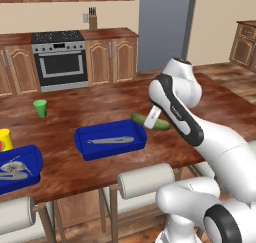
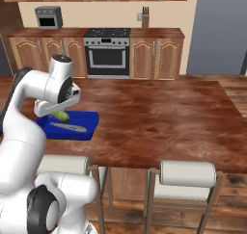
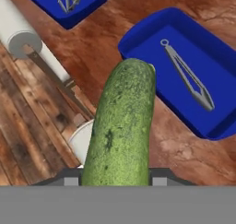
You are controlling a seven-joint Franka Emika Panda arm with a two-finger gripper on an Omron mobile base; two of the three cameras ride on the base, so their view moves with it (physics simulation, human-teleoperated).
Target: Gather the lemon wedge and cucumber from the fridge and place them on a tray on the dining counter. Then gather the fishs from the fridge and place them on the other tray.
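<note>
Gripper clamped on cucumber, held above counter just beside nearer blue tray, not over it. Releasing here risks rolling off the edge; tongs inside may tip it.

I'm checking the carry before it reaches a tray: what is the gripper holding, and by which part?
The gripper holds the cucumber, gripped around the middle; it sticks out on both sides of the gripper.
</note>
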